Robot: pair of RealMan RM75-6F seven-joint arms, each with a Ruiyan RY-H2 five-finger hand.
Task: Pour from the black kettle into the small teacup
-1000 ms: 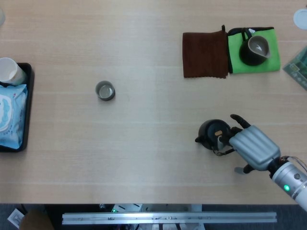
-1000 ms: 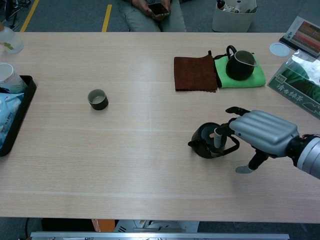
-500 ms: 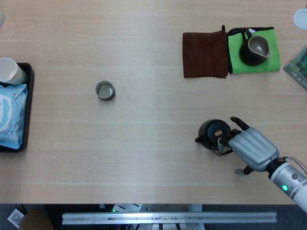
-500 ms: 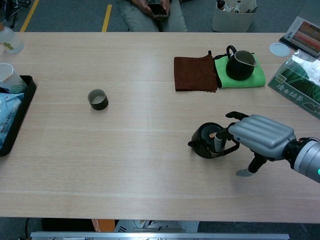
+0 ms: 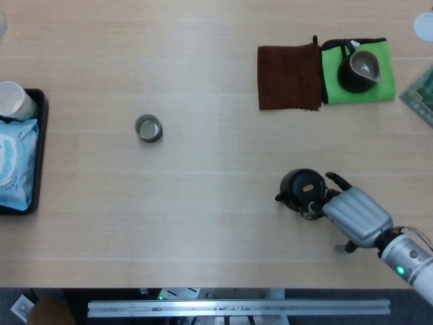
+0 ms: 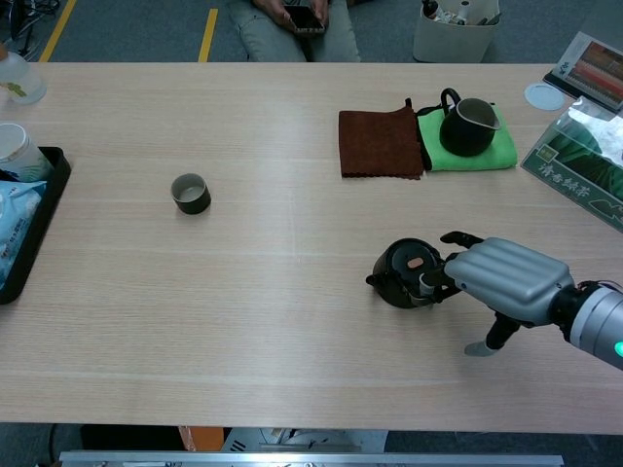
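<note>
The black kettle (image 5: 300,187) (image 6: 402,271) stands on the table at the front right, its spout pointing left. My right hand (image 5: 355,215) (image 6: 506,279) lies against its right side. The fingers (image 6: 426,284) curl around the kettle's handle, while the thumb (image 6: 479,346) sticks out toward the table's front, away from the kettle. The small teacup (image 5: 148,128) (image 6: 191,194) stands upright far to the left, by itself. My left hand appears in neither view.
At the back right lie a brown cloth (image 5: 289,76) and a green cloth (image 5: 379,88) carrying a dark pitcher (image 5: 358,69). A black tray (image 5: 39,145) at the left edge holds a white cup (image 5: 15,100) and a blue pack. A green box (image 6: 580,175) lies at the right edge.
My right hand has sunk lower and drawn slightly toward the table's front, and its fingers have sunk into the kettle's handle. The kettle and teacup have stayed put.
</note>
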